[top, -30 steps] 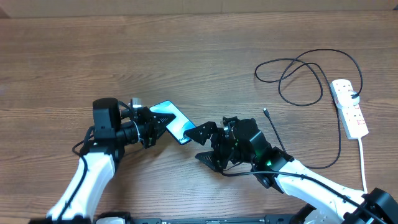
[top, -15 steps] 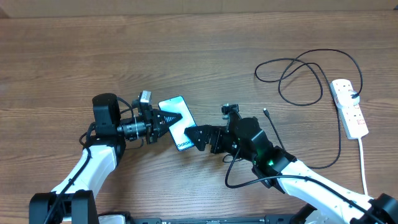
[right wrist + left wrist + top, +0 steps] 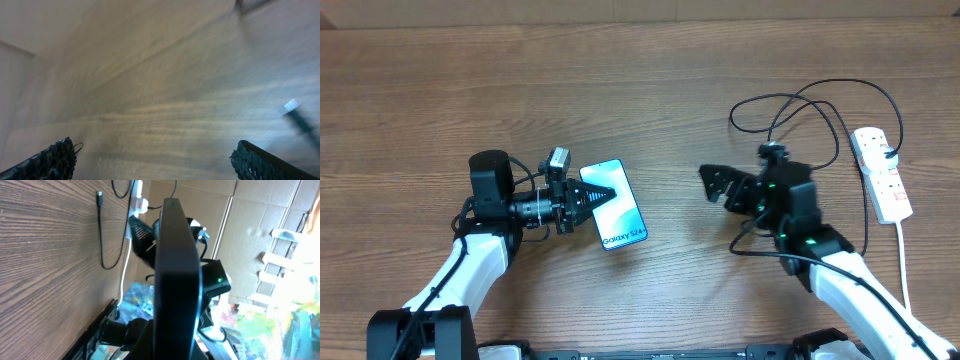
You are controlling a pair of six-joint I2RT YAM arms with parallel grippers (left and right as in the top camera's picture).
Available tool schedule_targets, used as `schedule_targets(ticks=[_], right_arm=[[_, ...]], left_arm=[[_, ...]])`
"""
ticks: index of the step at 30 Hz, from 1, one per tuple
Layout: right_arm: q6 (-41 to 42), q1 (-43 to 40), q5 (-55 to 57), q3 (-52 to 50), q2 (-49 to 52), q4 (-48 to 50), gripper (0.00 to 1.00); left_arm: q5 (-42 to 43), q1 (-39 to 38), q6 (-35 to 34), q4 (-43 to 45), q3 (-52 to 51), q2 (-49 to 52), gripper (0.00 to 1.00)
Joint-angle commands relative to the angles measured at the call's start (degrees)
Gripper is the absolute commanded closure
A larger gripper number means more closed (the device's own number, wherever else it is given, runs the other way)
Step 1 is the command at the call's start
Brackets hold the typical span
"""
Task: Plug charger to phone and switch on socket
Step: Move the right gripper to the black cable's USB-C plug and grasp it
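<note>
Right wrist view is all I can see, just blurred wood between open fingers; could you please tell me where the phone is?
Observer: In the overhead view the phone is to the left of your right gripper, screen up. The left gripper is shut on the phone's long left side.
Operator: Thank you. Where is the charger's tip?
Observer: The left wrist view shows the connector tip lying loose on the table, not in the phone.
Operator: And its other end?
Observer: The black cable loops across to the white power strip at the right edge, where a black plug sits.
</note>
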Motion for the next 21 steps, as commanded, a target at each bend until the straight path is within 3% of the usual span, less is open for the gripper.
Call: schedule_targets(ticks=[1, 7, 13, 21], right_arm=[[-7.5, -3.7, -2.5, 0.1, -1.9, 0.1, 0.00], [-16.5, -8.2, -1.9, 0.1, -1.7, -1.8, 0.00], [-22.1, -10.3, 6.0, 0.2, 0.5, -7.7, 0.00], [-24.8, -10.9, 6.2, 8.8, 12.7, -17.6, 0.00]], left_arm=[[2.1, -0.4, 2.3, 0.4, 0.8, -0.6, 0.96], [1.4, -0.4, 2.2, 0.4, 0.8, -0.6, 0.96], [-1.0, -0.4, 2.3, 0.4, 0.8, -0.6, 0.96], [-2.3, -0.4, 2.0, 0.4, 0.8, -0.6, 0.96]])
